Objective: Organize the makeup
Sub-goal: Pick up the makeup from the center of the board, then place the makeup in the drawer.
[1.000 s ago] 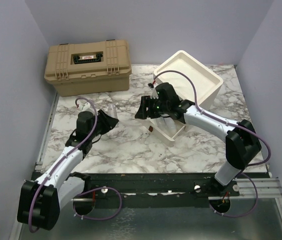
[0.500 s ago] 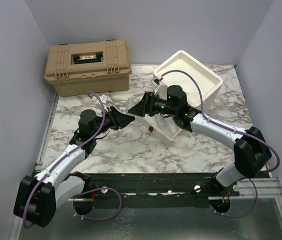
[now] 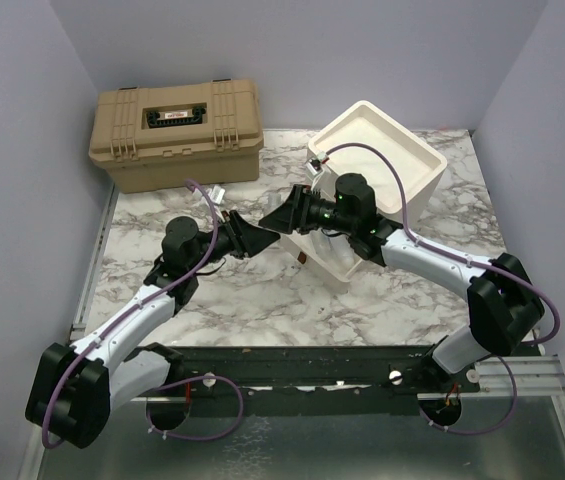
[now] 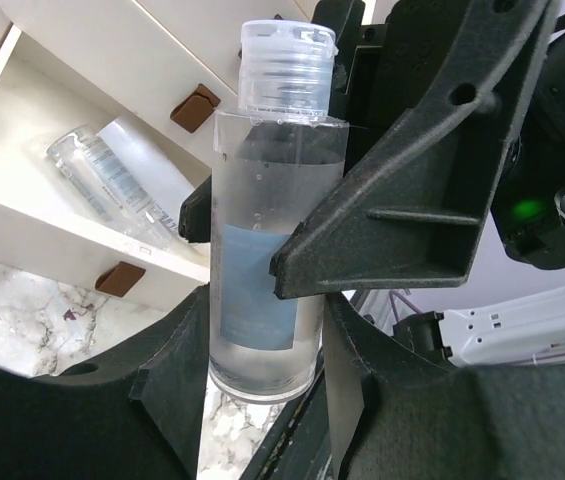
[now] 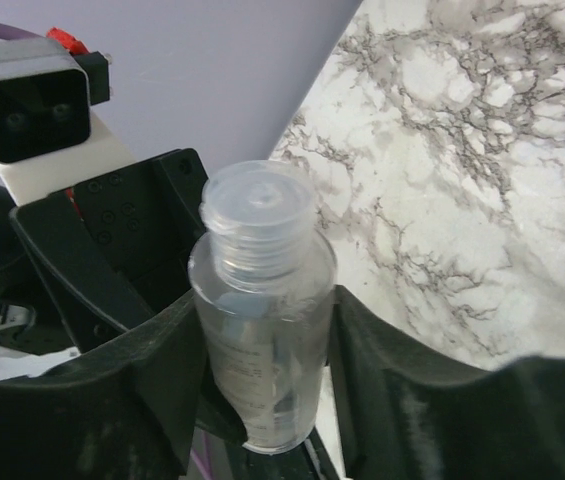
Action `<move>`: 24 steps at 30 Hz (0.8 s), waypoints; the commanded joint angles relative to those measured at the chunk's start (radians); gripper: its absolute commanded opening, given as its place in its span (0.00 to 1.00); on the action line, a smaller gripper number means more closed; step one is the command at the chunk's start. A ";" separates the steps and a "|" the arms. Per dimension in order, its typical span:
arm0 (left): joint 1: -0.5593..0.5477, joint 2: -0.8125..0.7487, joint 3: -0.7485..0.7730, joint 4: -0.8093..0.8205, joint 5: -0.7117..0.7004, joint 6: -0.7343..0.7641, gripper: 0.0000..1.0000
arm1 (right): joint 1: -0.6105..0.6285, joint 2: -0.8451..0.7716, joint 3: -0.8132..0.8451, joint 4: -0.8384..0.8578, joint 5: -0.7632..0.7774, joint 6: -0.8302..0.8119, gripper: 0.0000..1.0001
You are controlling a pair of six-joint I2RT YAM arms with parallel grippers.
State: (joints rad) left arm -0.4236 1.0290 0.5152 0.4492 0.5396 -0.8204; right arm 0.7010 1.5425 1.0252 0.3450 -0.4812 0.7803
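A clear bottle [image 4: 267, 230] with a ribbed clear cap and a pale blue label hangs above the marble table, between the two arms. My left gripper [image 4: 262, 322] is shut on its lower body. My right gripper [image 5: 262, 335] faces it from the opposite side and has its fingers closing on both sides of the same bottle [image 5: 262, 320]. In the top view the two grippers, left [image 3: 250, 238] and right [image 3: 284, 214], meet nose to nose and hide most of the bottle. A second clear bottle [image 4: 112, 180] lies in the open drawer [image 4: 32, 215].
The cream drawer unit [image 3: 392, 150] stands at the back right with its lower drawer [image 3: 340, 262] pulled out toward the table's middle. A tan toolbox [image 3: 177, 130] stands shut at the back left. Brown drawer tabs [image 4: 194, 106] show just behind the bottle.
My left arm carried the bottle right toward the centre. My right gripper swung left from the drawer to meet it and narrowed its jaws around the bottle.
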 commanded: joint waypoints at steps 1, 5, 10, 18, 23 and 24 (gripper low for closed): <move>-0.010 0.008 0.020 0.049 0.025 -0.010 0.31 | 0.003 -0.035 -0.014 0.024 0.028 -0.001 0.47; -0.014 0.006 0.005 0.049 -0.002 -0.026 0.47 | 0.003 -0.038 -0.008 0.001 0.043 -0.016 0.35; -0.014 0.030 0.003 0.010 -0.033 -0.021 0.66 | 0.003 -0.013 0.056 -0.186 0.151 -0.049 0.30; -0.014 0.067 0.101 -0.376 -0.235 0.093 0.77 | -0.003 0.009 0.146 -0.437 0.330 -0.182 0.27; -0.014 0.041 0.089 -0.403 -0.293 0.098 0.79 | -0.005 0.014 0.170 -0.487 0.356 -0.224 0.27; -0.014 0.039 0.087 -0.406 -0.305 0.093 0.79 | -0.005 0.014 0.170 -0.494 0.365 -0.228 0.27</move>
State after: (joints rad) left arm -0.4362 1.0874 0.5964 0.1390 0.3340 -0.7578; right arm 0.6998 1.5467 1.1606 -0.0696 -0.1890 0.6106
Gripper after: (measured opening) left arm 0.782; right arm 0.473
